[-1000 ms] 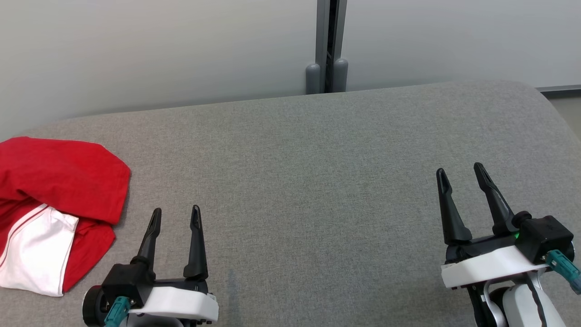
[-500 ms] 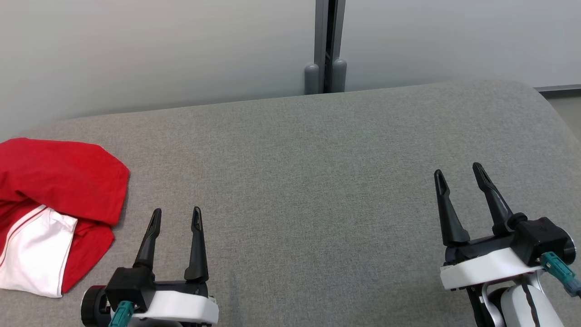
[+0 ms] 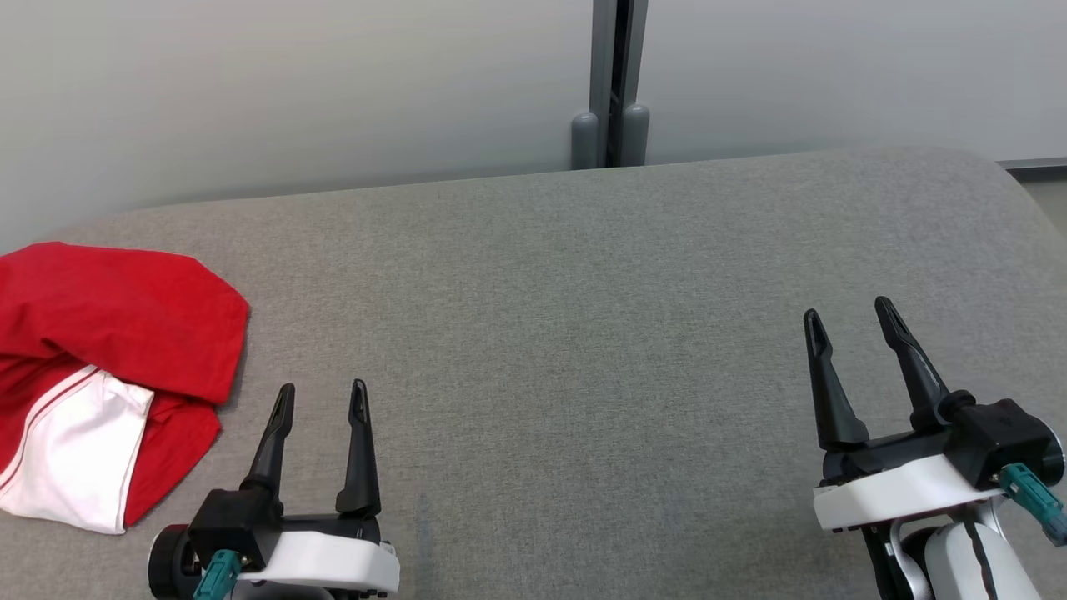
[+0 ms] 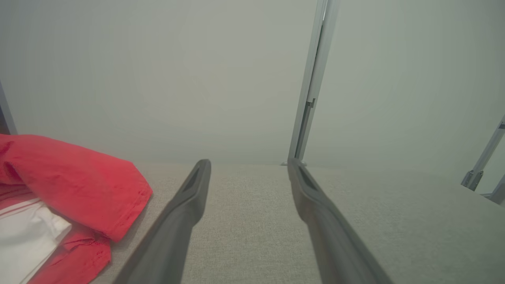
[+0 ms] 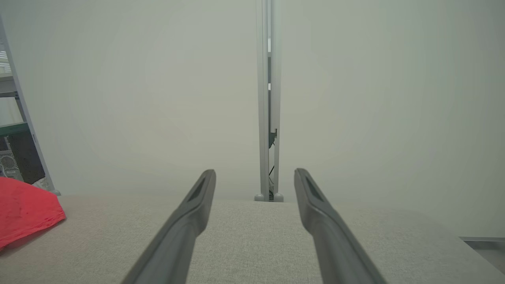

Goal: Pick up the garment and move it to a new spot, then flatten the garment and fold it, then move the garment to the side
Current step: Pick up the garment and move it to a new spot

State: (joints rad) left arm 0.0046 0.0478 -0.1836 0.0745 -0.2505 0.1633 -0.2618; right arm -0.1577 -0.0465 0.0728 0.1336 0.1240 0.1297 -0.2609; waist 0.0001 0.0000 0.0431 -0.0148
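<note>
The garment (image 3: 117, 333) is red with a white panel and lies crumpled at the far left of the grey padded table (image 3: 567, 333). In the left wrist view the garment (image 4: 75, 185) lies left of my fingers, and the right wrist view catches a red corner of the garment (image 5: 23, 215) at its left edge. My left gripper (image 3: 323, 398) hovers open just right of the cloth, touching nothing. My right gripper (image 3: 849, 318) is open over bare table at the lower right. Open left gripper (image 4: 248, 165) and open right gripper (image 5: 254, 173) hold nothing.
A pale partition wall with a grey vertical post (image 3: 613, 83) stands right behind the table's far edge. The table's right end curves off near a strip of floor (image 3: 1046, 187). Shelving (image 5: 15, 154) stands beyond the wall's left end.
The whole picture has shifted slightly to the right, so the camera moved. Both grippers stay open and in about the same places; the garment lies as before.
</note>
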